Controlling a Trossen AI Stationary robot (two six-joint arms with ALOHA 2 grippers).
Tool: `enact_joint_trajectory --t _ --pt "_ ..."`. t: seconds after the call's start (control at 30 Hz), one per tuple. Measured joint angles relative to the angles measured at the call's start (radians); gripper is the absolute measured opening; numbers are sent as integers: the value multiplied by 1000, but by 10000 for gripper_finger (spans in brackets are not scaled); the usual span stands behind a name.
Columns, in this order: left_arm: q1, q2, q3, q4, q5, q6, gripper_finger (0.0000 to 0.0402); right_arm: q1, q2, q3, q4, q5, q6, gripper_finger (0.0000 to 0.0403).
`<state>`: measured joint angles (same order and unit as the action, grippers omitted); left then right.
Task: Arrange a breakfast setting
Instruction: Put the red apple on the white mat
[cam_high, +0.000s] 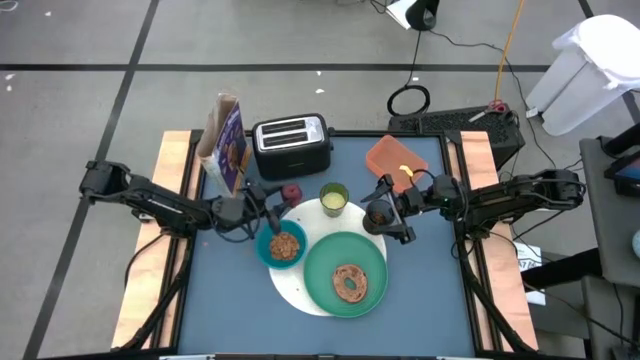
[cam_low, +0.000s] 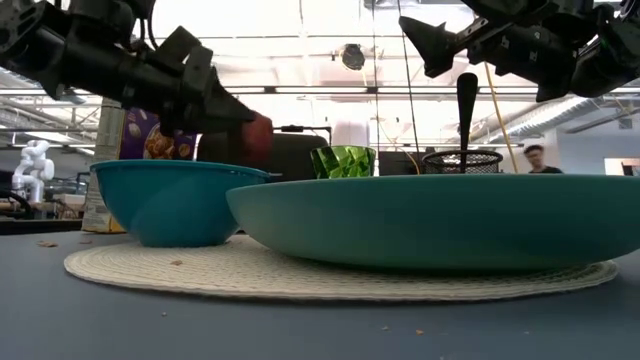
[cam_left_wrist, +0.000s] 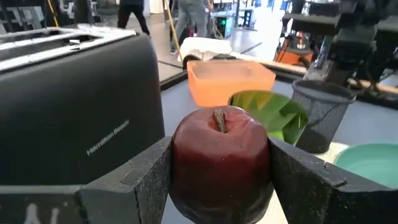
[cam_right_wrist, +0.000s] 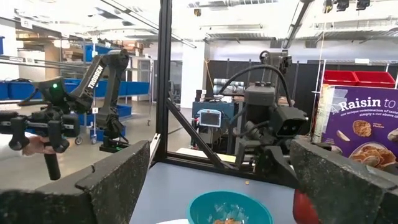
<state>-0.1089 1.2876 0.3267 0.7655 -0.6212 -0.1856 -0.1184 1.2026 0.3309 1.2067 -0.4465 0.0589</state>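
Dark-red apple (cam_left_wrist: 221, 158) is sitting clamped between the two fingers of the left pincer (cam_left_wrist: 221, 180), just beside the black toaster (cam_high: 291, 143) and behind the blue bowl (cam_high: 283, 246), probably being carried toward the setting. The right pincer (cam_high: 400, 215) is hovering with its fingers spread wide and empty, next to the small black mesh cup (cam_high: 379, 214), which is holding an upright spoon (cam_low: 466, 112); it looks placed to deal with that cup next. The bowl is holding brown cereal, and the large green plate (cam_high: 345, 274) is carrying the bagel (cam_high: 350, 283); both are resting on the white woven mat (cam_high: 302, 291). The lime cup (cam_high: 334, 197) is standing at the mat's far edge.
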Motion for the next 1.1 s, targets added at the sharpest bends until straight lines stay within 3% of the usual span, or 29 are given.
enact_joint_trajectory --t 0.7,1.1 --pt "43 265 0 121 -15 -117 243 0 0 0 -38 0 0 380" --pt "43 319 0 123 -18 -216 244 0 0 0 -38 0 0 380"
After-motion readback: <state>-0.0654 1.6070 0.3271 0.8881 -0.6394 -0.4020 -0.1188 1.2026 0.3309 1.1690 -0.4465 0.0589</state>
